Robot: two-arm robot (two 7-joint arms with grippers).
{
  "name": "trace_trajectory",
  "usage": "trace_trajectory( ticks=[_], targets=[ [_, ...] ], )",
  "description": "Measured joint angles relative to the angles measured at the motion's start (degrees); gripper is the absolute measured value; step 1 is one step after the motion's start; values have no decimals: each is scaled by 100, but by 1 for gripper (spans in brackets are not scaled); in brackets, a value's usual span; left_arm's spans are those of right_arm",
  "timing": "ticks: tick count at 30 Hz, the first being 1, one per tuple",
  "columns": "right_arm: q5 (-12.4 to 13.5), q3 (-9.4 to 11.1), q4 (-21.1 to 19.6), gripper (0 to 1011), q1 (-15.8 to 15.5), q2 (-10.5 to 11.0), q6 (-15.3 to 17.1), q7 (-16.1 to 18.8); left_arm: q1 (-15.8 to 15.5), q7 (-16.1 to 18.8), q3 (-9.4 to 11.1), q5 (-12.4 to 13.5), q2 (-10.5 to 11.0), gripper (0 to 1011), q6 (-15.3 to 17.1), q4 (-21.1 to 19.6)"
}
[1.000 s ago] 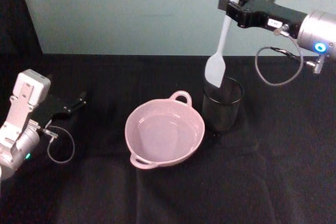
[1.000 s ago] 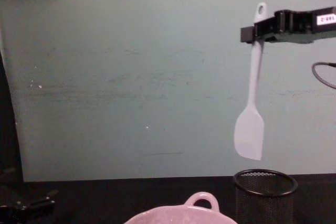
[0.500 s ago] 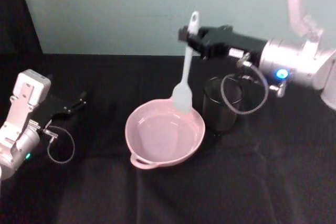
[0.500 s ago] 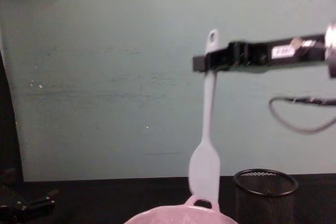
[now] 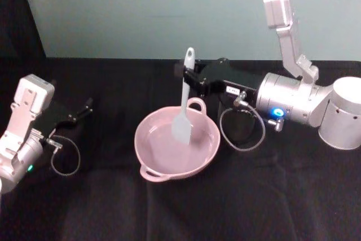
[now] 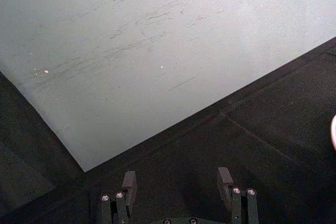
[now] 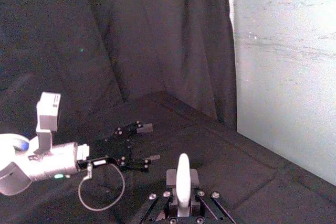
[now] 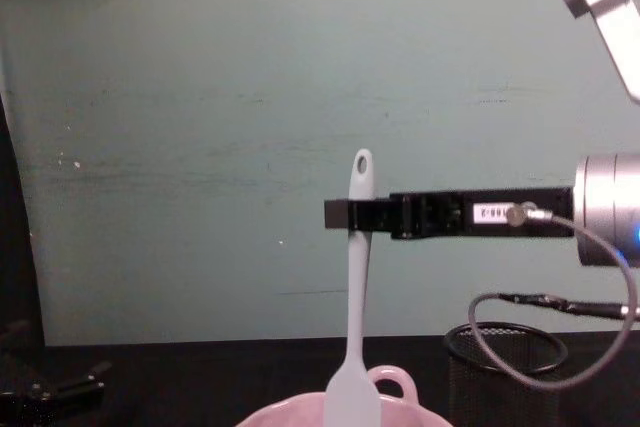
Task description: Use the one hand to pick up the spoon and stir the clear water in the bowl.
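The white spoon [image 5: 183,111] hangs upright with its flat blade down inside the pale pink bowl [image 5: 148,172], over the clear water. I cannot tell if the blade touches the water. My right gripper [image 5: 184,75] reaches in from the right and is shut on the spoon's upper handle, just below the hole. From the chest the spoon [image 8: 357,277] drops from the right gripper [image 8: 345,214] to the bowl [image 8: 290,413]. The right wrist view has the handle end [image 7: 182,178] between the fingers. My left gripper [image 5: 87,107] rests open at the far left, well apart from the bowl.
A black wire-mesh cup [image 8: 505,367] stands just right of the bowl, behind the right arm's cable [image 5: 242,134]. A black cloth [image 5: 225,207] covers the table, with a pale green wall [image 5: 141,9] behind. The left gripper [image 6: 177,182] faces that wall.
My right gripper has carried the spoon left from above the mesh cup and lowered it, so the blade now sits inside the bowl. The left arm has not moved.
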Motion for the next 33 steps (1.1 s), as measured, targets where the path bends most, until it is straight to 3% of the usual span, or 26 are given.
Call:
trace_trajectory(
  ticks=[10, 21, 30, 33],
  targets=[
    [-224, 11, 193, 117, -184, -46, -336, 273, 0, 0, 0, 0, 0, 1011, 0, 0],
    [-266, -7, 232, 117, -301, -162, -297, 486, 0, 0, 0, 0, 0, 1011, 0, 0],
    [-321, 14, 366, 117, -358, -444, -490, 419, 0, 0, 0, 0, 0, 1011, 0, 0],
    [-388, 48, 530, 116, -356, -637, -662, 340, 0, 0, 0, 0, 0, 1011, 0, 0]
  ],
)
